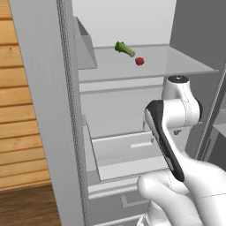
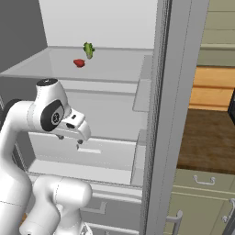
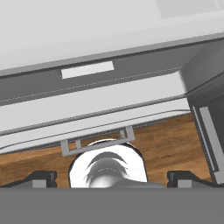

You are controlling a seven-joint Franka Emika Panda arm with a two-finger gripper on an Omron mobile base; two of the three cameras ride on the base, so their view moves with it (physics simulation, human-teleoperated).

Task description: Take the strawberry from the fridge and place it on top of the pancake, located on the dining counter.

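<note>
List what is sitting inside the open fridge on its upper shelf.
On the fridge's upper shelf lie two things: the strawberry, small and red, and just behind it a green leafy vegetable. The shelf's left end is hidden behind a door bin.

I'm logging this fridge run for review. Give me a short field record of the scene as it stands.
fridge: doors open, pale shelves showing
strawberry: on the upper shelf, untouched
leafy vegetable: same shelf, just behind the strawberry, apart from it
gripper: open, empty, pointing down at the lower drawers, well below the strawberry's shelf
task stage: strawberry not yet reached
</note>
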